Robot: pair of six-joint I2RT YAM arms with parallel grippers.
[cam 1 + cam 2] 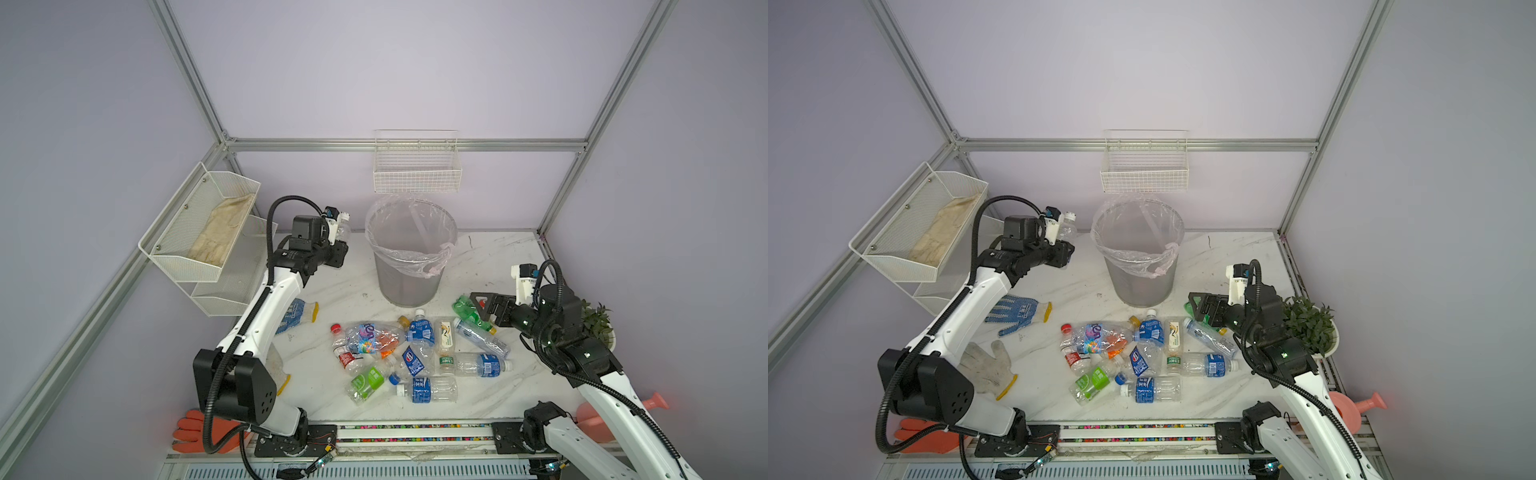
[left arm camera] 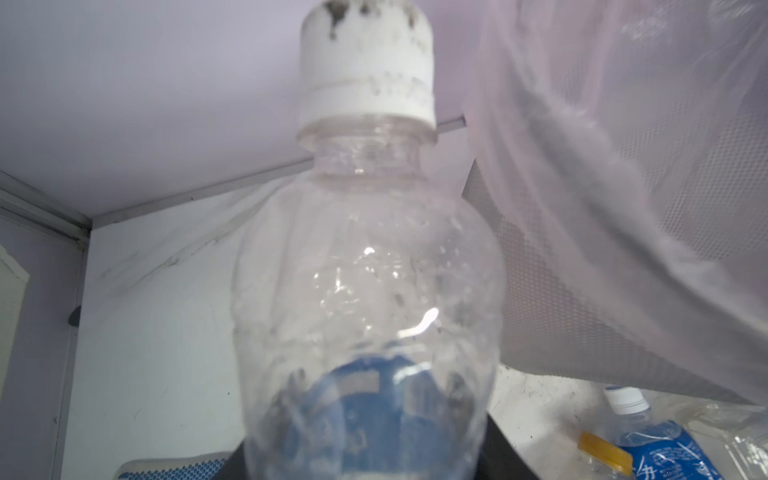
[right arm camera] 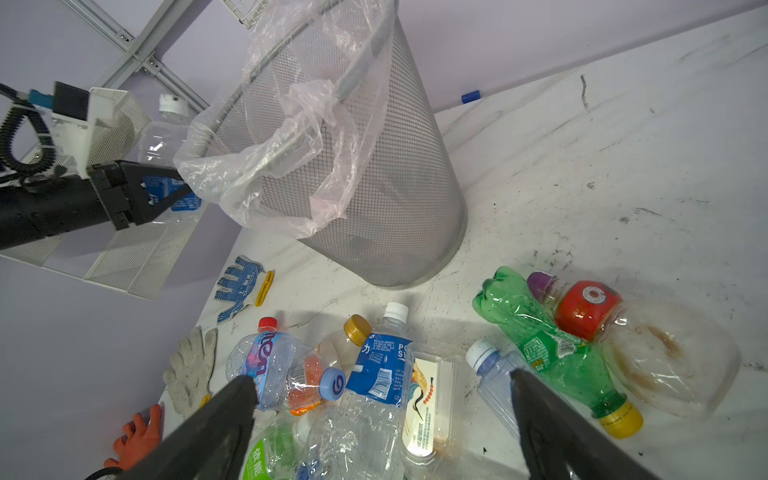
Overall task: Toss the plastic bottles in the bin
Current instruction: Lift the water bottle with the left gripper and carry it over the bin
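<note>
Bottles (image 1: 409,359) mostly lie in a loose pile on the bench (image 1: 490,257), in front of the bin (image 1: 409,274) and near its base. We see blue, green, orange and red labels, several bottles crushed, many touching or overlapping.

Left pincer (image 3: 172,189) is clenched on a white-cap bottle (image 2: 365,270), gripping it at the blue label. That bottle is roughly upright, cap up, raised off the bench. In both top views it sits just beside the bin's rim on the left, outside the liner bag (image 3: 291,137).

Right pincer (image 3: 380,378) is released, jaws spread wide, grasping nothing. It hangs above the right edge of the pile, near a green bottle (image 3: 536,332) that touches a red-label bottle (image 3: 586,309).

What sits inside the bin we cannot tell.

Off the pile:
- dotted glove (image 1: 1017,313) and white glove (image 1: 986,365) on the bench, left of the bottles
- orange glove (image 1: 921,434) at the front edge
- tan cloth (image 1: 224,228) in the side basket (image 1: 172,232)
- wire basket (image 1: 417,174) on the back wall above the bin
- plant (image 1: 1308,326) and pink can (image 1: 1358,409) at right
</note>
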